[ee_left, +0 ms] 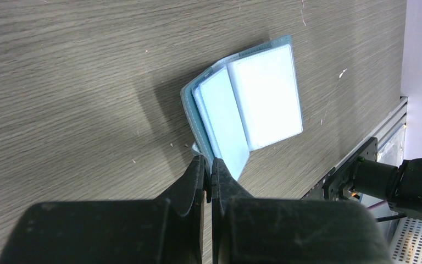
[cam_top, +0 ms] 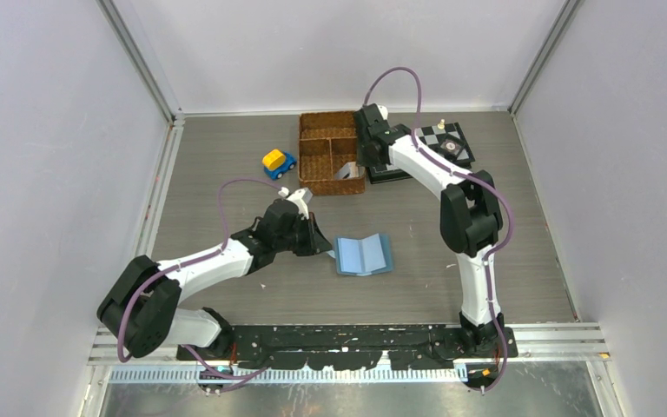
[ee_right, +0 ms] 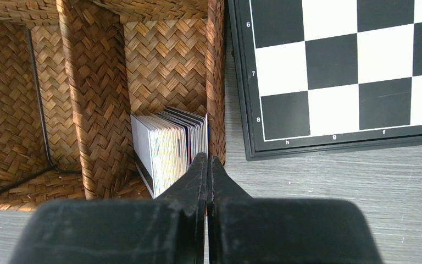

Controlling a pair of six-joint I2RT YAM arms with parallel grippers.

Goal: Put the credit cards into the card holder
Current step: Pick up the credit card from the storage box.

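Note:
The teal-blue card holder (cam_top: 365, 254) lies open on the table, its pale blue pockets up; it also shows in the left wrist view (ee_left: 253, 99). My left gripper (cam_top: 327, 247) (ee_left: 209, 163) is shut on the left edge of its teal cover. The credit cards (ee_right: 167, 146) stand on edge as a stack in the near right compartment of the wicker basket (ee_right: 90, 110), and show grey in the top view (cam_top: 345, 172). My right gripper (cam_top: 358, 167) (ee_right: 207, 160) reaches down into that compartment. It is shut on the outermost card, next to the basket wall.
The brown wicker divided basket (cam_top: 302, 149) sits at the back centre. A chessboard (cam_top: 445, 144) (ee_right: 351, 66) lies right beside it, with a small piece on it. A yellow and blue toy car (cam_top: 278, 162) stands to the left of the basket.

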